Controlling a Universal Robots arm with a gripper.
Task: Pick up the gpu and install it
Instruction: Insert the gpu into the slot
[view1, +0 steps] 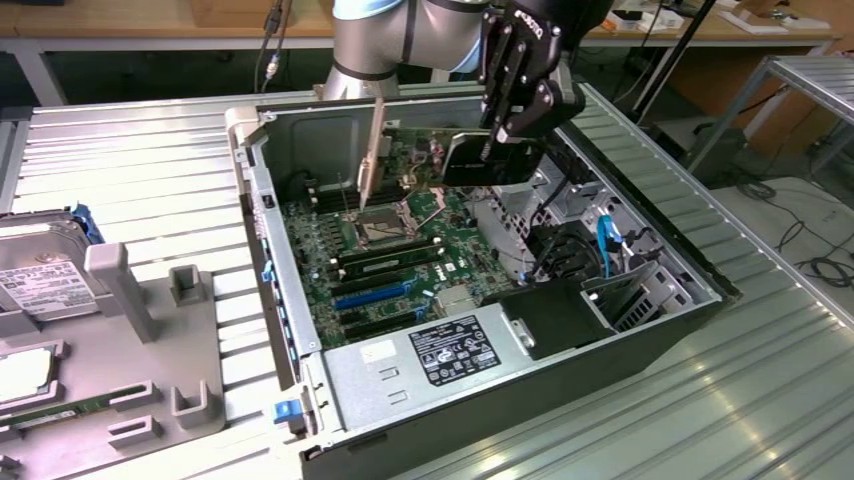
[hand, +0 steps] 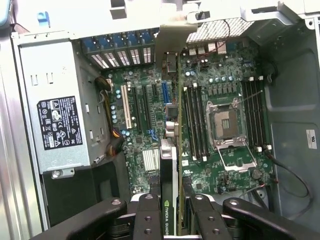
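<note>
Above the open computer case (view1: 254, 230), the gripper (view1: 511, 145) is clamped on the gpu (view1: 420, 150), held edge-down over the motherboard (view1: 387, 250). The card is probably light, stiff and fragile; grip its upper edge, clear of the fan.

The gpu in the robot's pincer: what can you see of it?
The gpu is a thin green circuit board with a dark block on one face and a long silver metal bracket at one end. The pincer is shut on it, holding it on edge above the motherboard inside the open computer case, not seated in any slot. Nothing else appears to touch it.
</note>
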